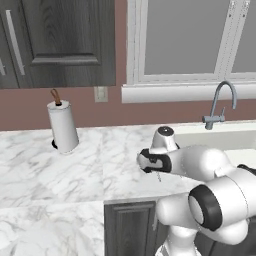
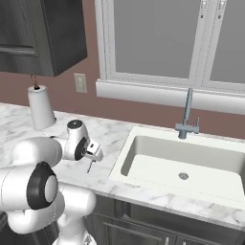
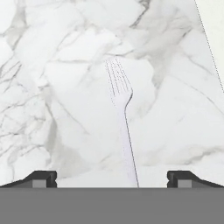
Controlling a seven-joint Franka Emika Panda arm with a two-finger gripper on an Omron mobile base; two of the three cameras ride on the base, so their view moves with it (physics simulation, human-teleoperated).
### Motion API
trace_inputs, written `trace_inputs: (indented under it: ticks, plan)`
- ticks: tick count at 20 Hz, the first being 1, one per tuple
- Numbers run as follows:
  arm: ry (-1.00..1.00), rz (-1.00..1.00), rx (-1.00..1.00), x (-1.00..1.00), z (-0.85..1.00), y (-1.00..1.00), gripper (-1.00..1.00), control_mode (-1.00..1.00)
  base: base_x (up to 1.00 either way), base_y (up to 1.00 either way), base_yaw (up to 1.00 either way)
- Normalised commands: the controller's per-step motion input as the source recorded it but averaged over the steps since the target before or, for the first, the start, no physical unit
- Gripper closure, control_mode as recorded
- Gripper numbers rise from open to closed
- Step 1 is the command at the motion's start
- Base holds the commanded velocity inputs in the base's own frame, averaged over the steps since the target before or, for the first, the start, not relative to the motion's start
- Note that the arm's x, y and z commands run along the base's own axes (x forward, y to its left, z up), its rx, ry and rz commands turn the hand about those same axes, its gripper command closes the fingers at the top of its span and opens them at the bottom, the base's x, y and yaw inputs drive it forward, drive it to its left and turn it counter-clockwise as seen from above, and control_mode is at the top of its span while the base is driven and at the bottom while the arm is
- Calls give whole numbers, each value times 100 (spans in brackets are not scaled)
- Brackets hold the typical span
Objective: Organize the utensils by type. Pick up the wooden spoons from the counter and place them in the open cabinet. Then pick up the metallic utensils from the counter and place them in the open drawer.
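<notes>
White marble counter (image 3: 65, 109) carries a silver-white fork (image 3: 121, 113), lying flat beside the sink (image 2: 182, 167). The gripper (image 3: 111, 178) hovers above the fork with jaws spread wide, holding nothing.

We see a white marble counter (image 3: 65, 109) with grey veining and a smooth, faintly glossy face. On it lies a silver-white fork (image 3: 122, 109), thin and metallic. The paper towel roll (image 1: 63, 127) looks matt. The faucet (image 2: 187, 117) is brushed grey metal; the upper cabinet (image 1: 65, 40) shows dark wood grain.
</notes>
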Motion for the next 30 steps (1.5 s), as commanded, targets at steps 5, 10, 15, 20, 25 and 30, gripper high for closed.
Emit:
trace_inputs:
  ticks: [5, 10, 15, 20, 25, 30]
  plan:
    - [0, 0, -1, 3, -22, -3, -100, -100, 0, 0, 0]
    - [0, 1, -5, 8, -21, -5, -100, -100, 0, 0, 0]
    - [0, 3, -6, 20, -15, -6, -100, -100, 0, 0, 0]
    - [0, 3, -5, 25, -10, -6, -100, -100, 0, 0, 0]
    - [0, 3, -1, 29, -8, -6, -100, -100, 0, 0, 0]
    - [0, 1, 0, 22, -15, -3, -100, -100, 0, 0, 0]
